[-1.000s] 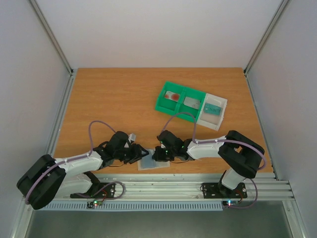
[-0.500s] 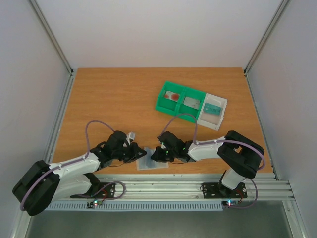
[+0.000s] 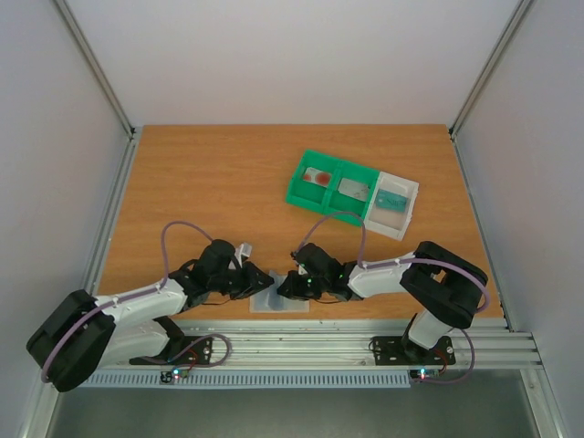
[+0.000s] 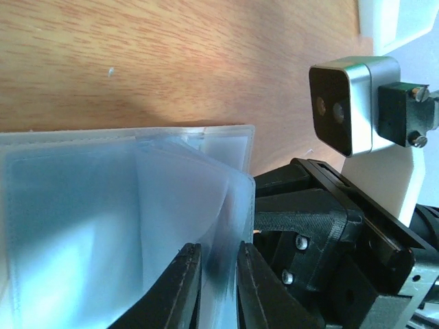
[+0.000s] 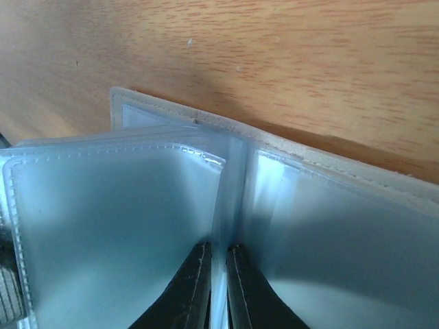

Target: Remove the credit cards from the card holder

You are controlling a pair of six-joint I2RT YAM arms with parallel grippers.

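The small flat card holder (image 3: pixel 283 304), beige outside with clear grey-blue plastic sleeves inside, lies open on the orange-brown wooden tabletop (image 3: pixel 201 182), close to the near edge, between the two arms. The left gripper (image 3: pixel 264 285) reaches it from the left and the right gripper (image 3: pixel 281 290) from the right, so that their tips nearly meet over it.

In the left wrist view the card holder (image 4: pixel 103 226) fills the lower left, its stitched sleeves fanned apart. The left gripper (image 4: pixel 218 281) has its jaws drawn close on the edge of one raised sleeve. Just beyond the sleeve is the right arm's black wrist with its silver-fronted camera (image 4: pixel 346 103).

In the right wrist view the card holder (image 5: pixel 103 205) shows its beige rim against the wood. The right gripper (image 5: pixel 218 281) has its jaws almost together, pinching a thin sleeve near the middle fold.

Well apart, towards the far right, a green two-compartment plastic tray (image 3: pixel 306 196) sits with a white plastic tray (image 3: pixel 408 221) touching its right side. Each holds a flat item too small to make out.
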